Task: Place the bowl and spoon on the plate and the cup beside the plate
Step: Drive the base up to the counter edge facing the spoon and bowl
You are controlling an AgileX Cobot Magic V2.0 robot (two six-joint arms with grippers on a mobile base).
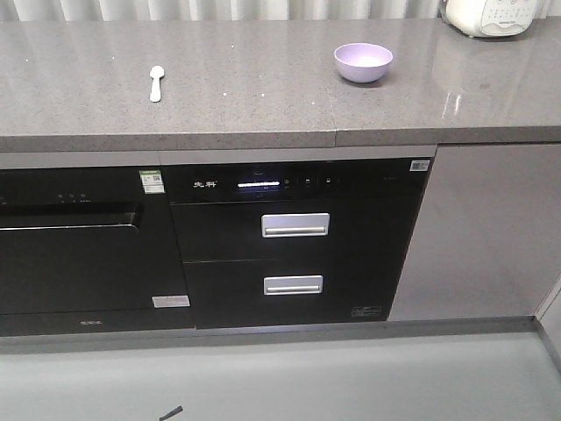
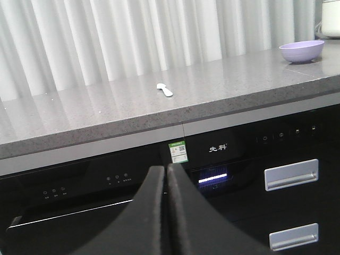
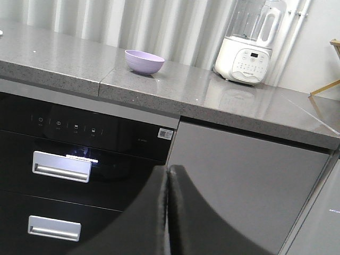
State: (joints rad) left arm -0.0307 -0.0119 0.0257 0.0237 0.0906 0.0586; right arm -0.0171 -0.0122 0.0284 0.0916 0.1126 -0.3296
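Note:
A lavender bowl (image 1: 363,62) stands upright on the grey counter (image 1: 254,96), right of centre; it also shows in both wrist views as the bowl (image 2: 302,51) and the bowl (image 3: 144,61). A pale spoon (image 1: 156,82) lies on the counter to the left, seen too as the spoon (image 2: 164,90). The plate and the cup are out of view. My left gripper (image 2: 166,169) is shut and empty, held above counter height in front of the black appliance fronts. My right gripper (image 3: 168,169) is shut and empty too, above counter height, facing the cabinets.
A white blender appliance (image 3: 248,45) stands on the counter at the far right, also seen at the front view's edge (image 1: 491,16). Below the counter are a black oven (image 1: 79,246), two drawers with metal handles (image 1: 294,225) and a grey cabinet door (image 1: 482,232).

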